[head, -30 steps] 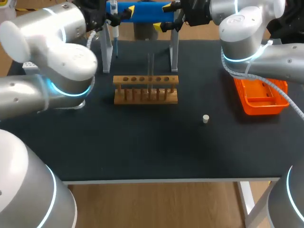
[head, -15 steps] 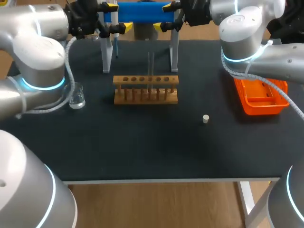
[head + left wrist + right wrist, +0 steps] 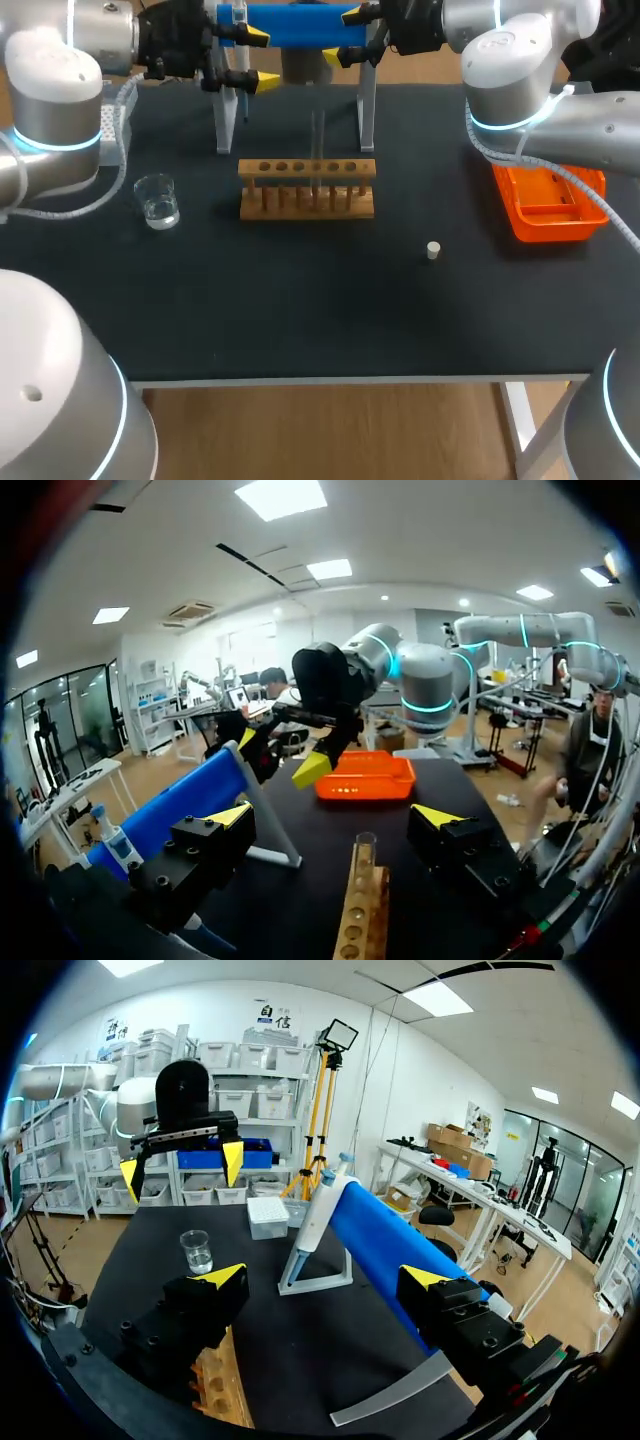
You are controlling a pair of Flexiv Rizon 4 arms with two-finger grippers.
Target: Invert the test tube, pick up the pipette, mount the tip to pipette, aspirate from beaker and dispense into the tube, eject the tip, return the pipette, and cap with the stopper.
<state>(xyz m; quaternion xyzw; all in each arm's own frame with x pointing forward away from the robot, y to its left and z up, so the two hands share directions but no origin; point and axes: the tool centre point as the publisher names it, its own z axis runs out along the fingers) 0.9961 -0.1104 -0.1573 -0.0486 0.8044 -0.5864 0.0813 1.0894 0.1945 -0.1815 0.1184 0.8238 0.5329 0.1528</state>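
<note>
- The tube stands upright in the rack, a little above the middle of the head view, with its mouth apparently up (so I judge the inverting is done).
- The step in hand looks like picking up the pipette. It hangs on the left end of the stand, at the top of the head view, left of centre.
- The left tool is right at that end of the stand. It is released and empty, and its wrist view shows the pipette off beside one finger, not between the two.
- Next move, as I judge it: bring the spread fingers around the pipette's body, clench, then lift it clear of the stand without knocking it.
- The right tool hangs by the stand's right end, also released and grasping nothing.
- Count on the tabletop, nearest first:
- One stopper, lying alone right of centre.
- One beaker at mid-left, with clear liquid in it.
- One rack, holding the one tube.
- One orange tray at mid-right.
- One tip box, near the stand's foot.
- One stand, carrying the one pipette.
- Two tools, both at the far edge.
</note>
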